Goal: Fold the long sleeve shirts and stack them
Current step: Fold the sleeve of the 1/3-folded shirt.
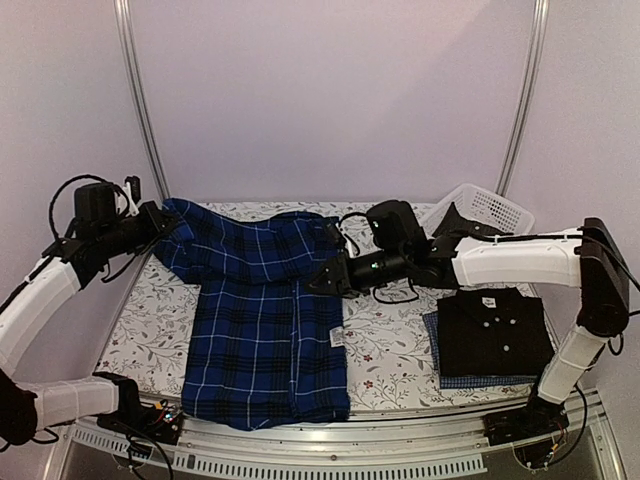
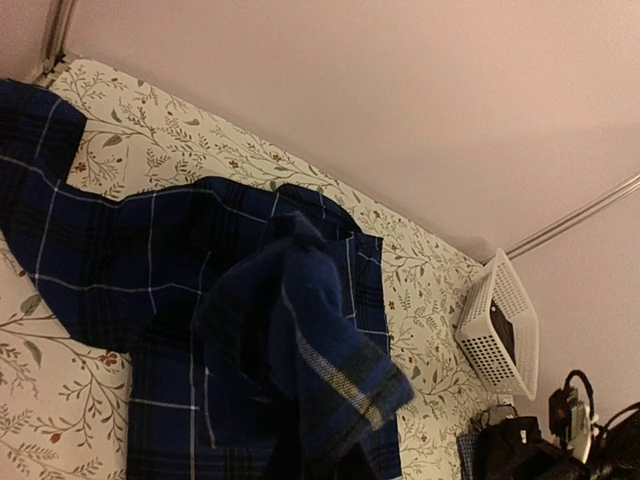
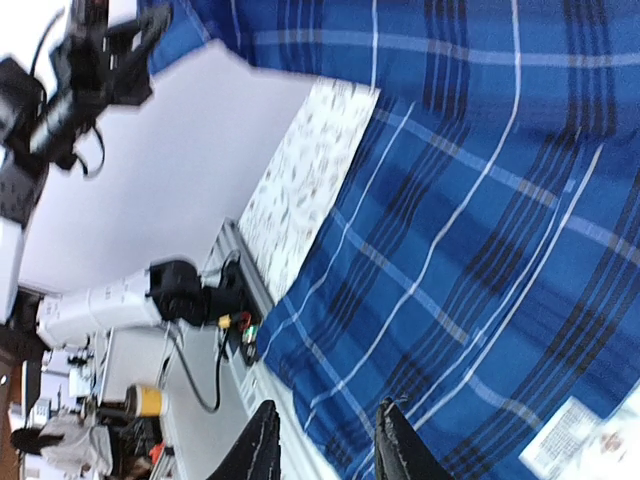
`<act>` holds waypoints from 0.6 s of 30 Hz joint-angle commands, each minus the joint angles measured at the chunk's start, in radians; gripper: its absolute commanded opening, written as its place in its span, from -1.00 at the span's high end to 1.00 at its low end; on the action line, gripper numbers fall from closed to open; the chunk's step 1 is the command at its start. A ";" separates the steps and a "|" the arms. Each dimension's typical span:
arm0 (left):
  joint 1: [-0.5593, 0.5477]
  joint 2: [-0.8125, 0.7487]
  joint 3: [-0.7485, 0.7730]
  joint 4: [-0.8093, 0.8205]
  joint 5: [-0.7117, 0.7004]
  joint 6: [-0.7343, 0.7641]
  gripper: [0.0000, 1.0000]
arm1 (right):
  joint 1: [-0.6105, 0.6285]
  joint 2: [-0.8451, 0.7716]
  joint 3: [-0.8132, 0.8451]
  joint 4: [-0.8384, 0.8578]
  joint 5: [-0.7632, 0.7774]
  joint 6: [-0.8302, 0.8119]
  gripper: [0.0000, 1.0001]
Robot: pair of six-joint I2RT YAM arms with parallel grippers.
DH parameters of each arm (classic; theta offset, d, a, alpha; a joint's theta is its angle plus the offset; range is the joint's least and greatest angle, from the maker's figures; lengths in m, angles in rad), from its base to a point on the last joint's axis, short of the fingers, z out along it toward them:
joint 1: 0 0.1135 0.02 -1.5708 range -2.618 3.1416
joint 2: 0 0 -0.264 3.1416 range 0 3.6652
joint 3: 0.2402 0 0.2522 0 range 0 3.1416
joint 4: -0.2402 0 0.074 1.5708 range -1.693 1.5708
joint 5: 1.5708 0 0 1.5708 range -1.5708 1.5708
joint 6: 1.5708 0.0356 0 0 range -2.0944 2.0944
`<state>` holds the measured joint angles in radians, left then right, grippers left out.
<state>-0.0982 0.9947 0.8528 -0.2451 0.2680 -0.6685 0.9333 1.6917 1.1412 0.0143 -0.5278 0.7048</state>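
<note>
The dark blue plaid shirt (image 1: 265, 320) lies spread on the table's left half, its hem at the near edge. My left gripper (image 1: 160, 222) is at the shirt's far left corner, shut on a raised sleeve. In the left wrist view the bunched sleeve (image 2: 320, 350) hides the fingers. My right gripper (image 1: 318, 278) hovers open and empty at the shirt's right edge. In the right wrist view (image 3: 325, 440) the plaid (image 3: 480, 200) lies beyond its fingers. The black shirt (image 1: 495, 330) lies folded at the right, on top of the fine blue check shirt (image 1: 480, 381).
A white lattice basket (image 1: 490, 208) stands at the back right and also shows in the left wrist view (image 2: 500, 330). The floral table cover (image 1: 385, 340) shows between the two shirts. A white label (image 1: 337, 338) sits on the plaid shirt's right edge.
</note>
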 commanded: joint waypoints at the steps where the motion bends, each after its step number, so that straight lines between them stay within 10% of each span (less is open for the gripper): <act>1: -0.011 -0.055 -0.054 -0.054 -0.015 -0.040 1.00 | -0.114 0.150 0.179 -0.023 0.080 -0.090 0.39; 18: -0.137 -0.135 -0.112 -0.071 0.084 -0.092 1.00 | -0.271 0.867 0.852 0.121 -0.016 0.055 0.55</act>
<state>-0.1837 0.8715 0.7574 -0.3222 0.2886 -0.7536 0.6594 2.4680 1.8793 0.0746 -0.5129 0.6868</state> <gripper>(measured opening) 0.015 0.227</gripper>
